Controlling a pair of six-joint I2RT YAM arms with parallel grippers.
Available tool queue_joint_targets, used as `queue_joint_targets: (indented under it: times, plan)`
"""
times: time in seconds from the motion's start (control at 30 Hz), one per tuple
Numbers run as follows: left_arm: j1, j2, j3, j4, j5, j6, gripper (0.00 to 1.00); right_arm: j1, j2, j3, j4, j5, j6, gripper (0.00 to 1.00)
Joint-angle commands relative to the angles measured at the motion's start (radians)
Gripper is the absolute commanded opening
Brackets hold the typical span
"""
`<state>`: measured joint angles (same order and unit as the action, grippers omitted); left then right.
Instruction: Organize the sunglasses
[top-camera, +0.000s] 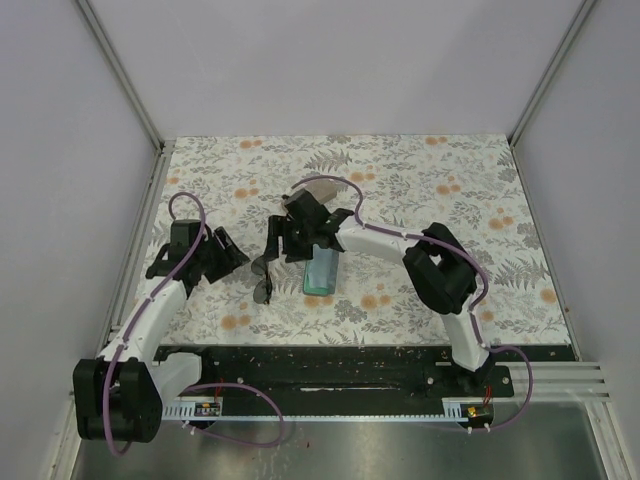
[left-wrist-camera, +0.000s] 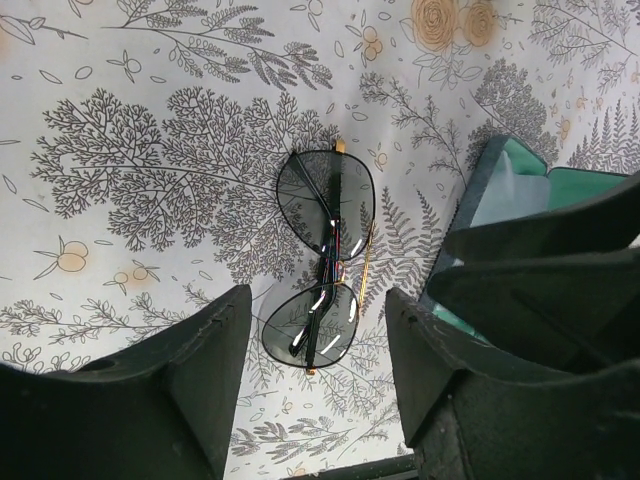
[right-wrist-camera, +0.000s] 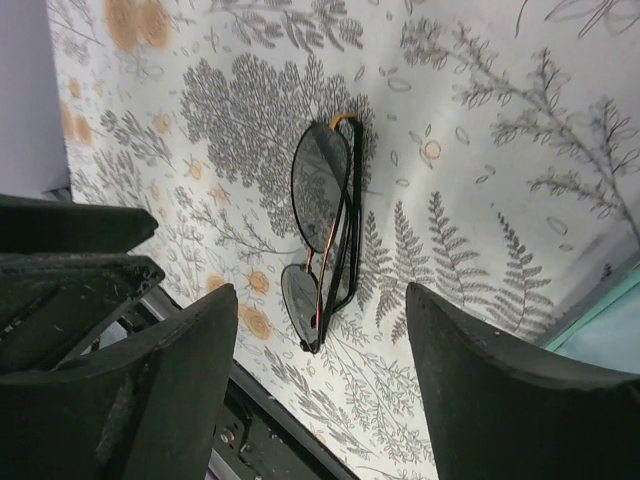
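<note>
Both grippers hang close over the same spot. The left gripper (left-wrist-camera: 318, 297) is partly open with nothing between its fingers (left-wrist-camera: 205, 365). The right gripper (right-wrist-camera: 320, 292) is open wider and also empty.

The sunglasses (left-wrist-camera: 322, 200) lie folded and flat on the floral tablecloth (top-camera: 450, 200), left of centre toward the near side. They are just left of the open slate-blue case (top-camera: 322, 270) with its teal lining. Neither gripper touches them. A tan case (top-camera: 318, 187) sits farther back.

The step in hand looks like lining up for the pick: the case is open and the glasses are not yet in it. The next move probably calls for one gripper to come down astride the folded frame, close gently on the thin arms without pressing the lenses, then carry the glasses right into the case. With the two grippers this near each other, one may have to give way.
</note>
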<state>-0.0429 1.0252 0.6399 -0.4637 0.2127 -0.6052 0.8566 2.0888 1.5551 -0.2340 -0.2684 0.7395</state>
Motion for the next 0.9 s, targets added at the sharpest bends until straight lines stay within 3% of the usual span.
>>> queue_joint_targets:
  times: [0.0, 0.37, 0.87]
  plan:
    - [-0.002, 0.01, -0.023, 0.08, -0.009, -0.024, 0.6, 0.064, 0.02, 0.077, -0.145, 0.089, -0.049, 0.76]
    - [0.014, -0.088, -0.036, 0.025, -0.145, -0.054, 0.59, 0.119, 0.137, 0.171, -0.197, 0.165, -0.026, 0.69]
    - [0.041, -0.131, -0.031, 0.007, -0.131, -0.041, 0.6, 0.197, 0.281, 0.356, -0.369, 0.313, -0.048, 0.48]
